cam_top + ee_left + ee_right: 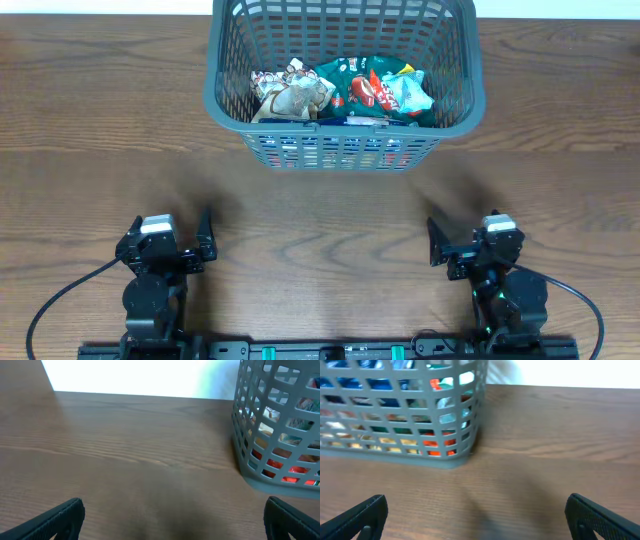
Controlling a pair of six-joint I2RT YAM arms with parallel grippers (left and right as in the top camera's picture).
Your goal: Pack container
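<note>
While both arms are parked at the near edge of the table [320, 215], the container [340, 150] is seen at the far side, packets [340, 92] heaped inside.
Left gripper [174, 512] and right gripper [476, 507] are spread fully, nothing held. Container is judged stiff, light, smooth plastic, liable to slide; a hold is best taken on the flared rim or lattice wall. Packets are judged soft, crushable.

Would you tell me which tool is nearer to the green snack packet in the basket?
Right. The right tool sits before the right half of the basket, where the green packet lies; the left tool sits off its left front corner, farther away.
</note>
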